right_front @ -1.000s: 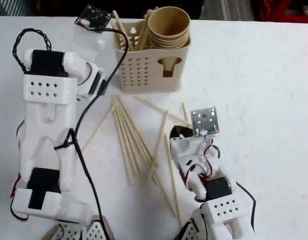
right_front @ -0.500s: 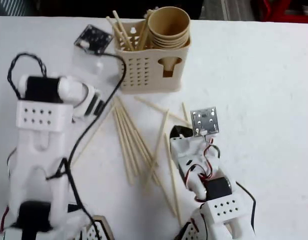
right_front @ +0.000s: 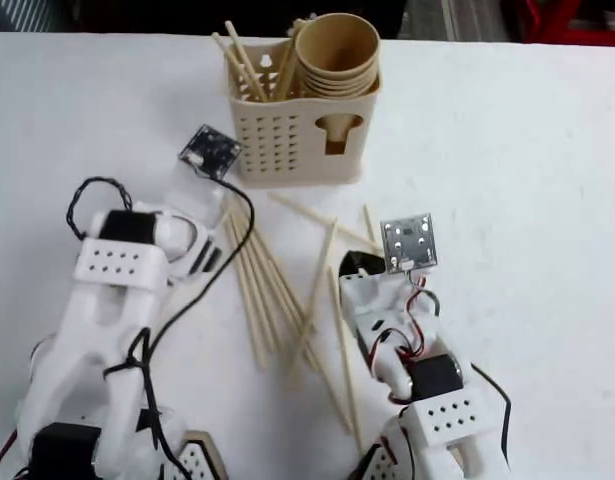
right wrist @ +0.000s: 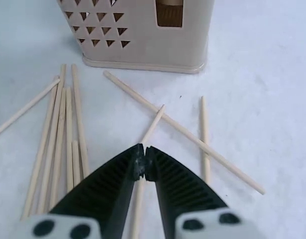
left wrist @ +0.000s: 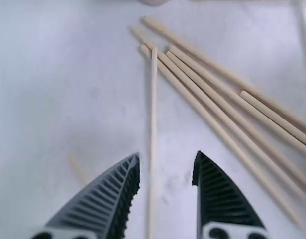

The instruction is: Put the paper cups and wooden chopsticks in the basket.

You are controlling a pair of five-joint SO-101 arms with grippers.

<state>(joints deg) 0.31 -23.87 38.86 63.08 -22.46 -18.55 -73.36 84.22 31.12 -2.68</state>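
Now my left gripper (left wrist: pixel 166 157) is spread wide, its dark ribbed jaws on either side of one pale wooden chopstick (left wrist: pixel 153 114) that lies flat on the white table (left wrist: pixel 53 74); nothing is gripped. Just beside it a bundle of loose chopsticks (left wrist: pixel 207 74) fans out, thin, round and light tan, several touching along their length. My right gripper (right wrist: pixel 143 152) is clenched, tips pressed together, low over another stick (right wrist: pixel 153 124) that runs beneath it; I cannot tell whether it pinches that one. Further out, the beige perforated basket (right_front: pixel 302 150) stands upright at the far side of the table. It has a nested stack of tan cups (right_front: pixel 337 50) in one compartment and several sticks (right_front: pixel 245 65) leaning in the other.
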